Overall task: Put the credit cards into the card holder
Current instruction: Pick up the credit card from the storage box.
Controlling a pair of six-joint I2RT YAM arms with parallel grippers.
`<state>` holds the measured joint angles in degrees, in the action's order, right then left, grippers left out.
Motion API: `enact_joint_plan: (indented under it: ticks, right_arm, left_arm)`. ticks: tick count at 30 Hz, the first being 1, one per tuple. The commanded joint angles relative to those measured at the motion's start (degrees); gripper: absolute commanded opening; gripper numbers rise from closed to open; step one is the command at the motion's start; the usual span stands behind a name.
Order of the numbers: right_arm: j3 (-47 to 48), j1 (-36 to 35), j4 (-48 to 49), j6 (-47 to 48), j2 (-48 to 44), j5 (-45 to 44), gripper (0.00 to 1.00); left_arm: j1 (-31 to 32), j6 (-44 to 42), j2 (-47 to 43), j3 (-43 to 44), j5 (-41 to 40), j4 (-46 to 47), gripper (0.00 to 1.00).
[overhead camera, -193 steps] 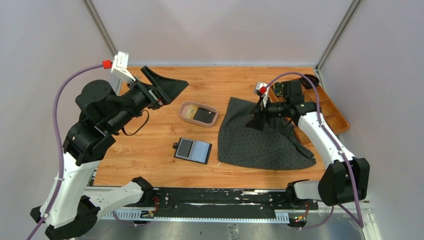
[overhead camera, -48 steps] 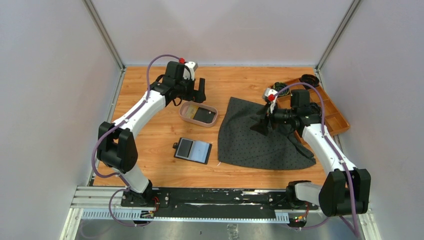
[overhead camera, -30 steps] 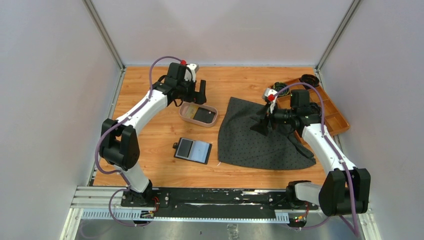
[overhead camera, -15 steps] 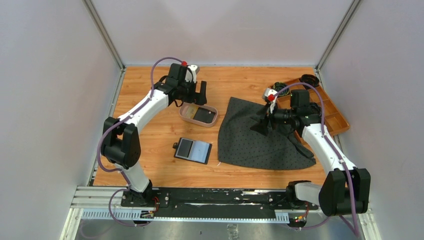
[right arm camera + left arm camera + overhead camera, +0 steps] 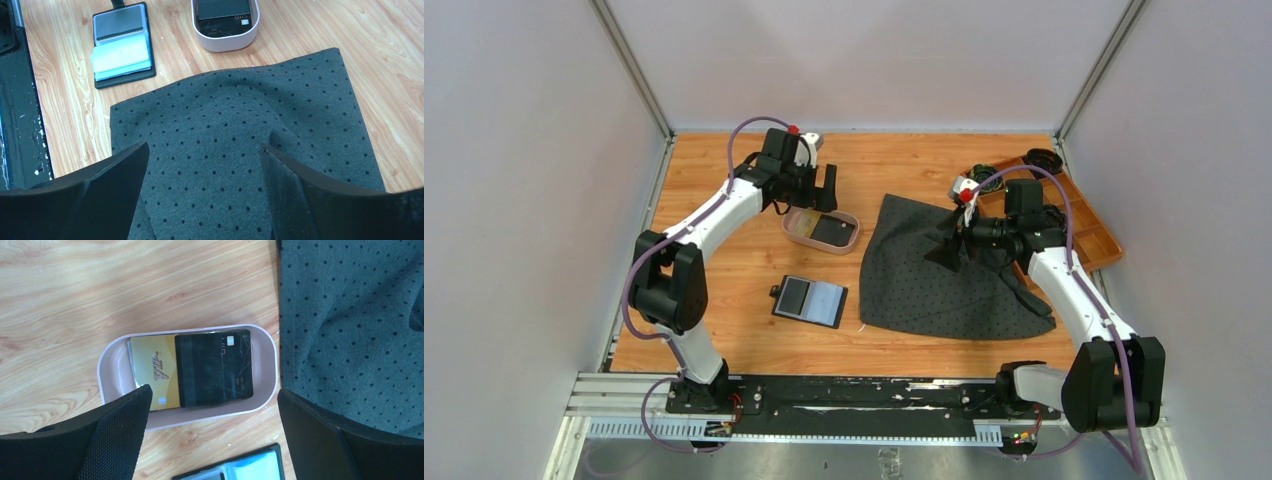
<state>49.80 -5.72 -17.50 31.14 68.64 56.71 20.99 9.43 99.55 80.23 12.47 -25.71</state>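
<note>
While the left gripper (image 5: 212, 395) hangs over the pink tray (image 5: 112, 355) with its jaws spread wide and empty, the credit cards (image 5: 200, 371) lie overlapped inside it, gold at nine o'clock and black at three. The card holder (image 5: 810, 300) lies open at six o'clock from the tray. It would do best to descend straight and slowly, working one finger under the uppermost card's edge against the tray wall. The right gripper (image 5: 205, 150), jaws apart, grips nothing above the dotted cloth (image 5: 225, 90).

We see a pink tray (image 5: 114, 374) mid-worktop (image 5: 724, 290), a dotted grey cloth (image 5: 934, 285) rumpled toward the right edge, and an orange compartmented box (image 5: 1096, 228) at the far right corner.
</note>
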Motion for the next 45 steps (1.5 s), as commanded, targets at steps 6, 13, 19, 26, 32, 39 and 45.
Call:
enact_joint_plan:
  ticks: [6, 13, 19, 26, 32, 39, 45]
  right_arm:
    - [-1.1, 0.9, 0.7, 0.8, 0.1, -0.2, 0.85]
    - [-1.2, 0.9, 0.8, 0.9, 0.1, -0.2, 0.85]
    - [-1.3, 0.9, 1.2, 0.0, 0.3, 0.8, 0.85]
    - [-2.2, 0.8, 4.1, -4.7, 1.4, 3.5, 0.88]
    - [-2.0, 0.8, 4.0, -5.1, 2.3, 3.9, 0.87]
    - [-1.8, 0.7, 3.9, -5.3, 2.8, 3.8, 0.87]
    - [-1.7, 0.7, 3.7, -5.3, 3.0, 3.8, 0.87]
  left_arm:
    - [-0.6, -0.4, 1.4, 0.9, 1.0, -0.7, 1.00]
    - [-0.6, -0.4, 2.0, 0.9, 1.8, -0.7, 1.00]
    - [-0.6, -0.2, 4.8, 1.0, 5.0, 0.3, 1.00]
    - [-0.6, -0.2, 8.6, 2.5, 5.9, 0.8, 0.87]
    - [-0.5, 0.1, 10.3, 2.9, 5.0, 1.1, 0.74]
    - [1.9, -0.3, 11.5, 3.6, -2.2, 0.1, 0.76]
    - [4.2, -1.2, 13.1, 4.4, -7.3, -1.0, 0.78]
